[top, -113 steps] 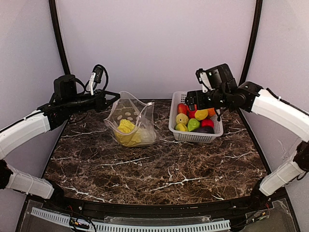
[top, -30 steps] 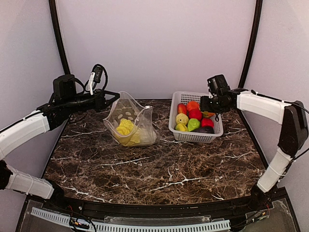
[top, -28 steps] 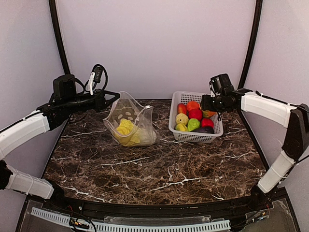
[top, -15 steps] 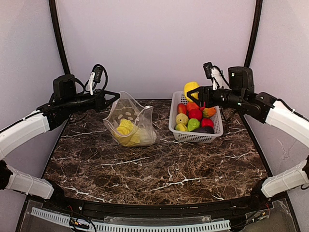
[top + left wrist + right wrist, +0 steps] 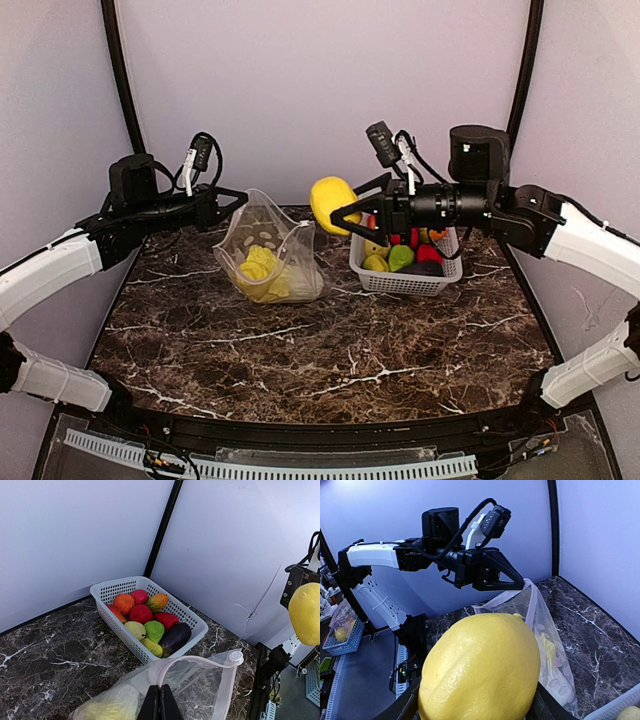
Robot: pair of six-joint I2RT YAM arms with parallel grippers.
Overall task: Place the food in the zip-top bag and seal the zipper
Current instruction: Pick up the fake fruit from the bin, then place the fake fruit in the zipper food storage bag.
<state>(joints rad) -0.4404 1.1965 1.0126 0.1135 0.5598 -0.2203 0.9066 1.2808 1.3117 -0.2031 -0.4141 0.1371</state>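
The zip-top bag (image 5: pixel 290 262) stands open on the table, left of centre, with a yellow piece of food (image 5: pixel 262 272) inside. My left gripper (image 5: pixel 235 197) is shut on the bag's upper mouth edge and holds it up. In the left wrist view its shut tips (image 5: pixel 160 696) pinch the pinkish zipper (image 5: pixel 200 661). My right gripper (image 5: pixel 340 211) is shut on a big yellow lemon (image 5: pixel 332 202), held in the air between the bag and the basket, slightly above the bag's mouth. The lemon (image 5: pixel 480 667) fills the right wrist view, with the bag (image 5: pixel 540 625) beyond it.
A white lattice basket (image 5: pixel 400 283) at the back right holds several pieces of food (image 5: pixel 400 257) in red, green, yellow, orange and dark purple, also seen as the basket (image 5: pixel 100 587) in the left wrist view. Walls close the table's back and sides.
My right gripper has lifted the yellow lemon out of the basket and carried it left towards the bag. The left arm and the bag have not moved.
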